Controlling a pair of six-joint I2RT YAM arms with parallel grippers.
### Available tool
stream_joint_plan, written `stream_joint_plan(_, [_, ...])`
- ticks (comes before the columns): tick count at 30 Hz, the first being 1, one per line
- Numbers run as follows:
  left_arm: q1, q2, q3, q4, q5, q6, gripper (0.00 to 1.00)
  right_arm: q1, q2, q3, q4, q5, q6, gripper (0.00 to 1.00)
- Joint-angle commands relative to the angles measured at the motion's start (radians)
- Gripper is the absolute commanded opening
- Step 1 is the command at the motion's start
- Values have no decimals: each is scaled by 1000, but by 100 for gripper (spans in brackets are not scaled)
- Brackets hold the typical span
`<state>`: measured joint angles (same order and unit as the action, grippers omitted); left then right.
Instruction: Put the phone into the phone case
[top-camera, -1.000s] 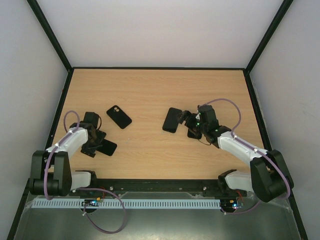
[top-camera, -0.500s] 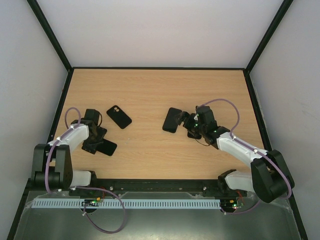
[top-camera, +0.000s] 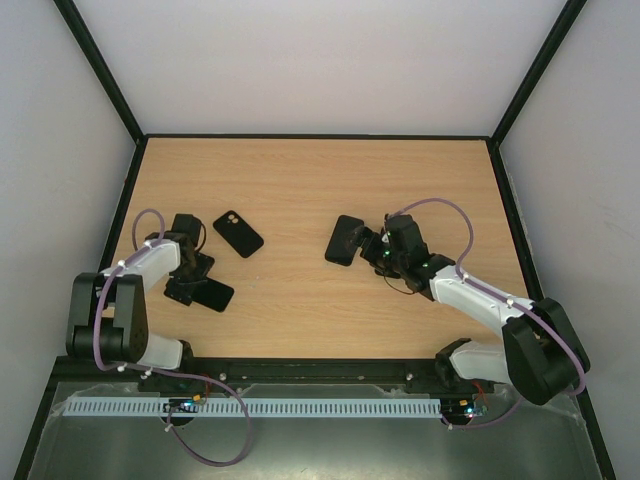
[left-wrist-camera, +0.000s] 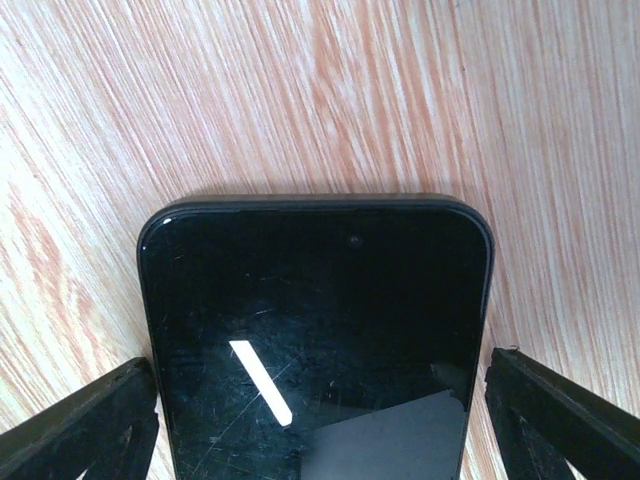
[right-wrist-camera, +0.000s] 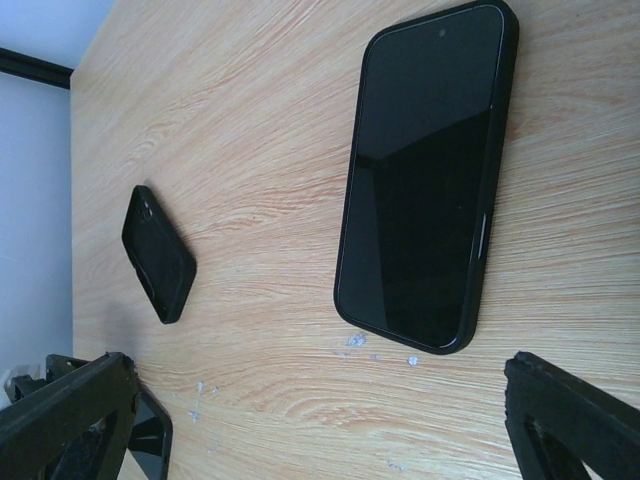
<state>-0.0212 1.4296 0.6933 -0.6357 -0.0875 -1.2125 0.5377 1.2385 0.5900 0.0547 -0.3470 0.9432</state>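
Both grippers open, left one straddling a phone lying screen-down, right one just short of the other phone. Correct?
Not quite. The phone straddled by the open left gripper lies screen-up, not screen-down: the left wrist view shows glossy glass and the front camera dot. The rest holds: right gripper open, just short of the other phone.

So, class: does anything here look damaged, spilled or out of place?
Small pale flecks lie scattered on the table beside one end of the right phone, like crumbs or debris. The left phone has fine scratches across its screen.
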Motion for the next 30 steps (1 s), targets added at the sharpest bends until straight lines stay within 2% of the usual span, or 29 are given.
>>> stream_joint_plan(1, [4, 59, -27, 27, 9, -13, 88, 13, 2, 27, -12, 33, 8, 98])
stream_joint_plan(16, [-26, 49, -23, 61, 87, 36, 71, 82, -4, -5, 45, -20, -5, 100])
stream_joint_plan(21, [-93, 40, -31, 93, 154, 54, 67, 110, -8, -37, 96, -43, 4, 97])
stream_joint_plan(26, [-198, 33, -28, 129, 192, 45, 65, 189, 23, -52, 156, -32, 18, 92])
stream_joint_plan(30, [-282, 20, -18, 160, 219, 33, 62, 277, 94, -39, 217, -50, 16, 84])
